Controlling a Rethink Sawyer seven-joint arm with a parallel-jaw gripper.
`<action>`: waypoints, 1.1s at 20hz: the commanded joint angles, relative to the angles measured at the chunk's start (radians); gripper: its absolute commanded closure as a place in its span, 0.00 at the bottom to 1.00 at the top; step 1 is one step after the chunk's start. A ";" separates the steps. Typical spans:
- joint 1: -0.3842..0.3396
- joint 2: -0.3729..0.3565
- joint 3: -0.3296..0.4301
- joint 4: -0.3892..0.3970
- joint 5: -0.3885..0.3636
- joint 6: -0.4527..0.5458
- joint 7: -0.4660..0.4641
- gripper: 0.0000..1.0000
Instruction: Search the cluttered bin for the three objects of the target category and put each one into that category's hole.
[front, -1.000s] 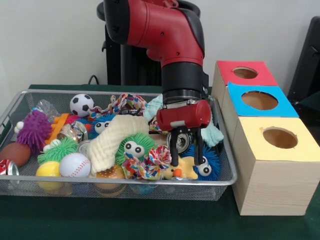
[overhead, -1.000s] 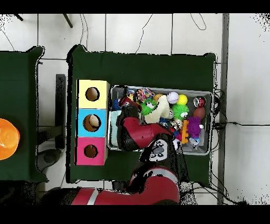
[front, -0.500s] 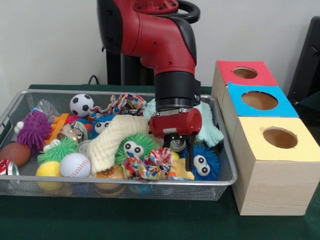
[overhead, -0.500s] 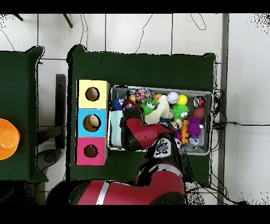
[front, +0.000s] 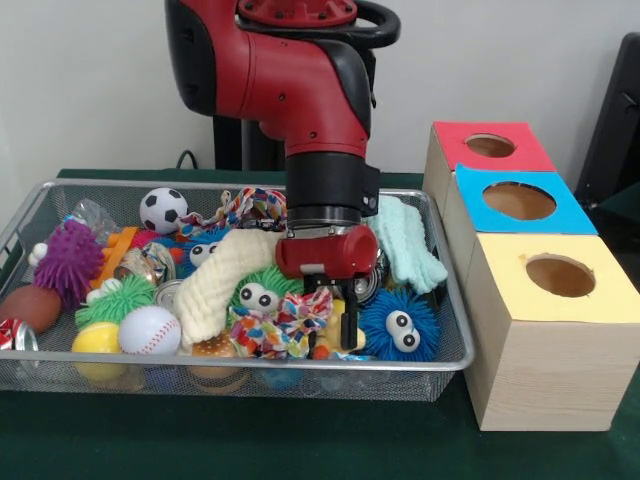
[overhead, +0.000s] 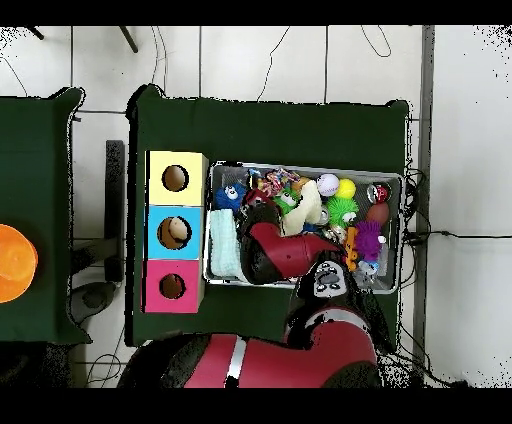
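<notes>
The silver wire-mesh bin is full of toys and fills the left of the front view; it also shows in the overhead view. The red-topped box's hole is at the far right, and at the lower left in the overhead view. My gripper is down in the bin's front right part. Its fingers stand apart, either side of a yellow toy, beside a multicoloured fabric toy. A blue fuzzy ball with eyes lies just right of it. In the overhead view the arm hides the gripper.
A blue-topped box and a yellow-topped box stand in front of the red one. The bin also holds a cream towel roll, a green fuzzy ball, a baseball, a soccer ball, a purple spiky ball and a mint cloth.
In the front view the arm has moved left along the bin's front. The gripper left the blue fuzzy ball, which now shows whole, and stands over the yellow toy.
</notes>
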 joint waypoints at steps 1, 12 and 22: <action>-0.032 0.029 0.136 -0.020 -0.071 0.166 -0.007 0.00; -0.166 0.042 0.338 0.020 -0.189 0.346 -0.070 0.00; -0.246 0.041 0.436 0.060 -0.184 0.530 -0.134 1.00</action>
